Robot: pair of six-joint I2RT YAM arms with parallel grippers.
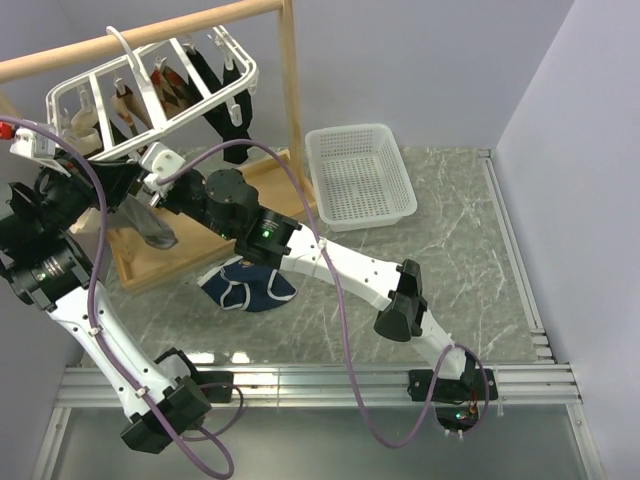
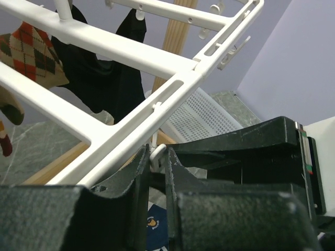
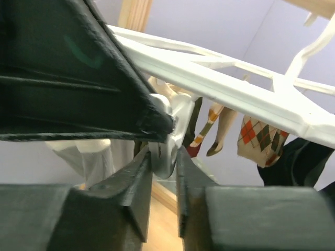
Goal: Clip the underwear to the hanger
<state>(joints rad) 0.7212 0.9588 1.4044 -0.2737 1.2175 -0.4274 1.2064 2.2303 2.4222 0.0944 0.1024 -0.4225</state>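
Observation:
The navy underwear (image 1: 240, 285) lies loose on the marble table under my right arm, held by neither gripper; a patch of it shows between the fingers in the left wrist view (image 2: 155, 222). The white grid hanger (image 1: 150, 95) hangs tilted from the wooden rail. Both grippers meet under its near edge. My left gripper (image 2: 157, 157) is shut on a small white clip (image 2: 158, 152) below the hanger bar (image 2: 131, 125). My right gripper (image 3: 166, 157) is shut on a white clip (image 3: 168, 144) under the hanger frame (image 3: 235, 99). In the top view the left gripper (image 1: 130, 180) and the right gripper (image 1: 155, 172) almost touch.
A white mesh basket (image 1: 360, 175) stands at the back right. The wooden stand's post (image 1: 292, 110) and base tray (image 1: 190, 250) are behind the underwear. Black garments (image 1: 215, 85), argyle socks (image 2: 34, 49) and a grey cloth (image 1: 155, 228) hang from the hanger.

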